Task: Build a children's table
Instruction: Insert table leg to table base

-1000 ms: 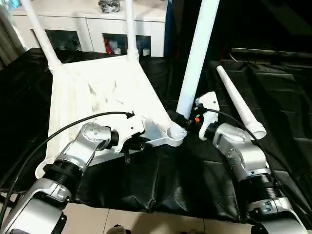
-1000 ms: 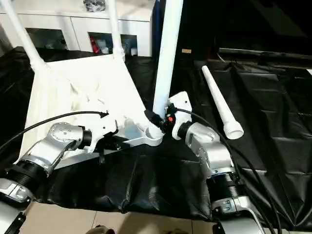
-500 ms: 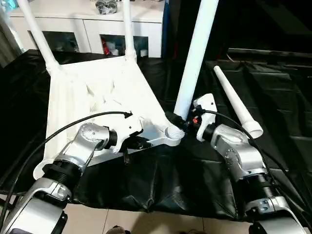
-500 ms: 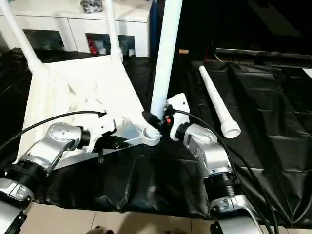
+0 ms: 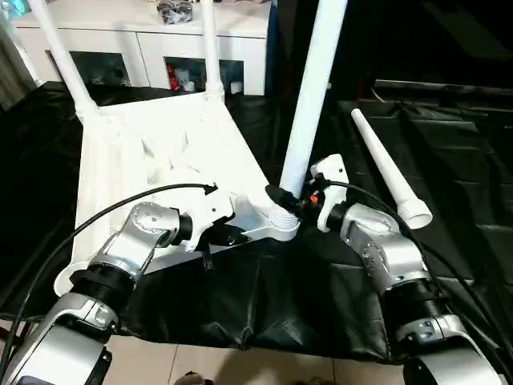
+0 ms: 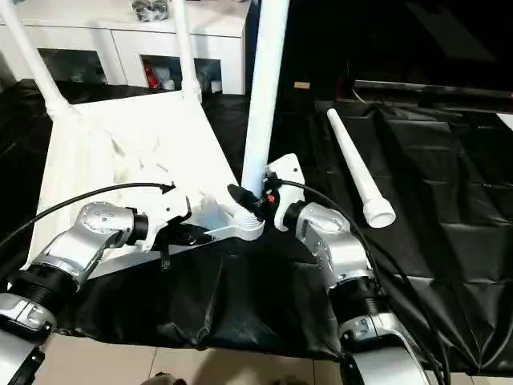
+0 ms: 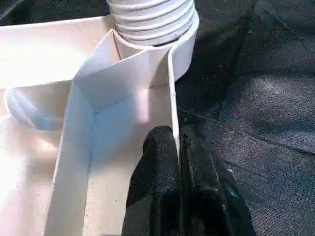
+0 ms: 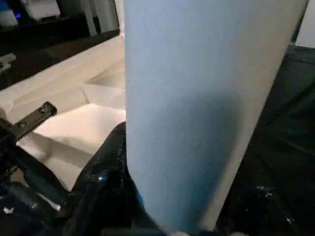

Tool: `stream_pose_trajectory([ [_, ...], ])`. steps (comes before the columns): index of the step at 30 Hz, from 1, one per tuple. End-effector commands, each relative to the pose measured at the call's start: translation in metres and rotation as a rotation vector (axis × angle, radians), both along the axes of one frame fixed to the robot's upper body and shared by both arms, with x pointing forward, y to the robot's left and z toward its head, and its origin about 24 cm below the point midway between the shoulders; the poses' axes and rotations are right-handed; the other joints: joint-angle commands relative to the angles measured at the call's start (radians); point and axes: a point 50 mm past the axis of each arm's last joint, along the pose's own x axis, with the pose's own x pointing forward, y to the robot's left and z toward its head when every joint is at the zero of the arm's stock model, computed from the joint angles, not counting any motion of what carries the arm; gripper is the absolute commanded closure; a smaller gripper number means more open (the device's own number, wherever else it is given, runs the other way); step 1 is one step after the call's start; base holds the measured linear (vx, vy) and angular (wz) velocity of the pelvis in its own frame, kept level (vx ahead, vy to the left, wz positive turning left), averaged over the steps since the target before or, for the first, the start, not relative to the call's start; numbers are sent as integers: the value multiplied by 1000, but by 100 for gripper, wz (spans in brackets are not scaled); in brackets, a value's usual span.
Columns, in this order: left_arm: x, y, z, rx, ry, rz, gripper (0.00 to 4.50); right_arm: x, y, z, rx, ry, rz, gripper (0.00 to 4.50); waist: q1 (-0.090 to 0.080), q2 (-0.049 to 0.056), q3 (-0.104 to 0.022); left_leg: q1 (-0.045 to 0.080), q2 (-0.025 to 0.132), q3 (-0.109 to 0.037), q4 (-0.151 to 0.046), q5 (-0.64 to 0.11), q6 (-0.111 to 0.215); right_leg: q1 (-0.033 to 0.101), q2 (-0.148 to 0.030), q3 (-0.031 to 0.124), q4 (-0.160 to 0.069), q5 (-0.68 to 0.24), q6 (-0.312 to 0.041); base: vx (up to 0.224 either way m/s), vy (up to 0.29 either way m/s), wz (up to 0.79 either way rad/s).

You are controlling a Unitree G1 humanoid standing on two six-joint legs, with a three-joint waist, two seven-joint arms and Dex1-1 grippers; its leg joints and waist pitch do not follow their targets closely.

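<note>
Since a second ago, leaned more upright: held leg (image 5: 309, 96), threaded end at near corner socket (image 5: 282, 227) of upturned tabletop (image 5: 160, 160). Right gripper (image 5: 290, 199) clamped around leg's base. Left gripper (image 7: 178, 147) pinched shut on tabletop's edge rib, plain at left wrist. Spare leg (image 5: 386, 170) lying apart on black sheet (image 5: 457, 160).
</note>
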Motion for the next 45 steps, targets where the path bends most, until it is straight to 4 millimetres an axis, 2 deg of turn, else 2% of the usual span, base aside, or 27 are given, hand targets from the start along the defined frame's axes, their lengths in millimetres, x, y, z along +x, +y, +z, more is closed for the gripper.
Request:
stream_pose_trajectory([
  [1, -6, -2, -8, 10, 36, -32, 450, 3, -3, -4, 9, 26, -29, 261, -5, 2, -71, 23, 10, -3, -75, -355, -8, 34, -52, 34, -95, -462, -153, 0, 0, 0],
  [8, -2, -2, -7, 6, 15, 4, 450, -5, -13, -16, 98, 44, -84, 261, -7, 0, -68, 30, 10, -2, -74, -390, -4, 27, -54, 33, -106, -506, -145, 0, 0, 0],
  [10, -2, -2, -6, 4, 13, 8, 450, -7, -15, -18, 100, 40, -88, 261, -7, -2, -70, 24, 10, -3, -77, -377, -3, 33, -53, 32, -102, -498, -143, 0, 0, 0],
  [12, -1, -2, -6, 2, 12, 12, 450, -10, -16, -21, 99, 30, -100, 261, -7, 0, -70, 26, 11, -3, -77, -380, -3, 31, -53, 33, -103, -491, -144, 0, 0, 0],
  [16, 0, -2, -6, 4, 7, 19, 450, -17, -17, -27, 25, -7, -96, 261, -5, -1, -69, 25, 10, -2, -78, -377, -1, 31, -53, 33, -104, -494, -142, 0, 0, 0],
  [17, 0, -2, -6, 6, 5, 17, 450, -20, -13, -30, -23, -15, -56, 261, -5, 3, -69, 26, 10, -4, -80, -383, -3, 31, -52, 31, -105, -504, -139, 0, 0, 0],
  [19, 0, -3, -6, 9, 4, 9, 450, -22, -8, -30, -57, -15, -18, 261, -7, 0, -68, 25, 8, -3, -79, -395, -5, 31, -51, 31, -106, -522, -130, 0, 0, 0],
  [21, 0, -3, -6, 17, 1, -3, 450, -20, -5, -28, -75, -11, 4, 261, -9, 0, -66, 28, 7, -6, -78, -416, -5, 28, -54, 29, -113, -571, -115, 0, 0, 0],
  [23, -1, -3, -6, 16, 4, -11, 450, -18, -4, -27, -82, -7, 15, 261, -11, 0, -66, 28, 8, -8, -79, -423, -6, 26, -54, 28, -115, -582, -111, 0, 0, 0],
  [27, -2, -3, -5, 18, 5, -25, 450, -15, 0, -25, -107, 11, 59, 261, -15, -1, -67, 27, 7, -10, -79, -434, -8, 27, -52, 27, -113, -575, -114, 0, 0, 0],
  [28, -2, -3, -5, 21, 4, -28, 450, -14, 1, -25, -122, 20, 78, 261, -16, -4, -67, 26, 7, -9, -79, -431, -6, 27, -52, 27, -114, -573, -115, 0, 0, 0],
  [30, -3, -3, -5, 26, 5, -36, 450, -13, 3, -26, -156, 30, 114, 261, -17, -1, -67, 26, 8, -9, -79, -433, -6, 26, -53, 28, -113, -570, -117, 0, 0, 0],
  [32, -3, -3, -5, 27, 5, -39, 450, -11, 4, -25, -169, 36, 126, 261, -17, -6, -68, 27, 8, -9, -78, -428, -5, 25, -55, 29, -112, -569, -120, 0, 0, 0],
  [34, -3, -2, -4, 27, 3, -42, 450, -7, 5, -22, -190, 26, 134, 261, -18, -3, -67, 26, 9, -9, -79, -434, -7, 24, -56, 28, -113, -571, -123, 0, 0, 0],
  [35, -2, -2, -3, 27, 2, -44, 450, -4, 6, -20, -193, 27, 130, 261, -20, -5, -67, 23, 9, -11, -80, -437, -10, 27, -55, 26, -111, -574, -120, 0, 0, 0],
  [37, -2, -3, -3, 26, 1, -44, 450, -2, 6, -19, -194, 27, 129, 261, -22, -6, -65, 27, 8, -11, -79, -455, -12, 22, -55, 25, -116, -597, -112, 0, 0, 0],
  [40, -1, -3, -2, 24, -1, -43, 450, 1, 6, -16, -197, 26, 132, 261, -25, -10, -65, 26, 7, -14, -79, -466, -14, 23, -55, 22, -119, -625, -100, 0, 0, 0],
  [41, -1, -3, -2, 24, 0, -44, 450, 1, 6, -16, -198, 27, 138, 261, -24, -9, -65, 27, 7, -14, -78, -467, -14, 21, -55, 22, -121, -629, -97, 0, 0, 0],
  [44, -1, -3, -2, 25, 0, -45, 450, 1, 6, -17, -204, 30, 146, 261, -24, -9, -65, 28, 7, -14, -79, -471, -14, 20, -54, 22, -120, -623, -100, 0, 0, 0],
  [45, -1, -3, -2, 26, 0, -46, 450, 0, 5, -18, -208, 33, 153, 261, -25, -12, -65, 28, 8, -14, -79, -470, -13, 20, -54, 23, -121, -621, -100, 0, 0, 0],
])
